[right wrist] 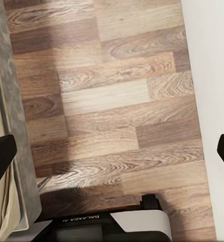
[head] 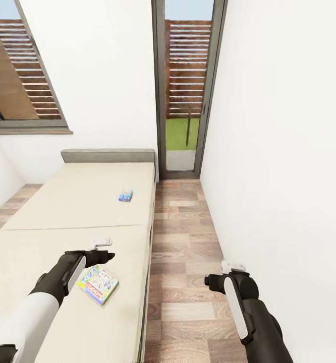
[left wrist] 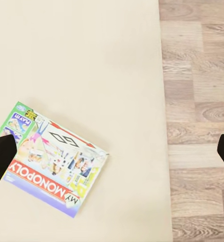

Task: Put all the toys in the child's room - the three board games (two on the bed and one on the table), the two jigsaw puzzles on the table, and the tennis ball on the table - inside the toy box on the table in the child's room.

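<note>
Left pincer point(left wrist: 112, 151) hanging spread wide over the bed point(head: 62, 212), grasping nothing. Monopoly box point(left wrist: 51, 159) lying flat on the mattress beneath it, near the bed's edge. Blue box point(head: 125, 195) lying further up the bed, print too small to read. Right pincer point(right wrist: 112, 151) hovering released above the floor point(right wrist: 117, 96).

A bed point(head: 62, 212) fills the left side, its headboard point(head: 108, 155) against the far wall. Two board games lie on the mattress: a Monopoly box point(head: 98, 285) near, a smaller box point(head: 126, 195) farther back. Plank floor point(head: 183, 262) runs along the bed's right toward a glass door point(head: 185, 85).
</note>
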Robot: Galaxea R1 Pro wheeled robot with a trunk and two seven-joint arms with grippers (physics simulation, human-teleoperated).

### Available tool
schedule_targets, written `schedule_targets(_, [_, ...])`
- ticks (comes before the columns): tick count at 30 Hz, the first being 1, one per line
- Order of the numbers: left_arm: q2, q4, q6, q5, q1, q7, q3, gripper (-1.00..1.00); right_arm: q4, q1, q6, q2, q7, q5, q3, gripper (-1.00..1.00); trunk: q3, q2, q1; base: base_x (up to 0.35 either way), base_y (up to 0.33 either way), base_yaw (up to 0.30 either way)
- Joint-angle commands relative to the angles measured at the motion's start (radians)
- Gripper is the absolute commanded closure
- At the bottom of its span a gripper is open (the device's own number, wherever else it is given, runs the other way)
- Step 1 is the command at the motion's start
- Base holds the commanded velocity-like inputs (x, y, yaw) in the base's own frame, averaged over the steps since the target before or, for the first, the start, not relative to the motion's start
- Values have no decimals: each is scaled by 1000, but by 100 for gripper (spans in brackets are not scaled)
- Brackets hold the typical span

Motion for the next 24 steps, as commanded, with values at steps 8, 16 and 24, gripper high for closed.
schedule_targets(8, [7, -1, 5, 5, -1, -2, 1, -100, 11, -1, 2, 1, -7, -11, -3, -100, -15, -2, 0, 0, 0, 0])
schedule_targets(16, [10, -1, 4, 5, -1, -1, 4, -100, 48, -1, -1, 1, -6, -12, -5, -100, -28, -2, 0, 0, 0, 0])
schedule_targets(24, [12, -14, 5, 6, -2, -1, 7, -100, 62, -1, 1, 1, -6, -12, -4, -100, -41, -2, 0, 0, 0, 0])
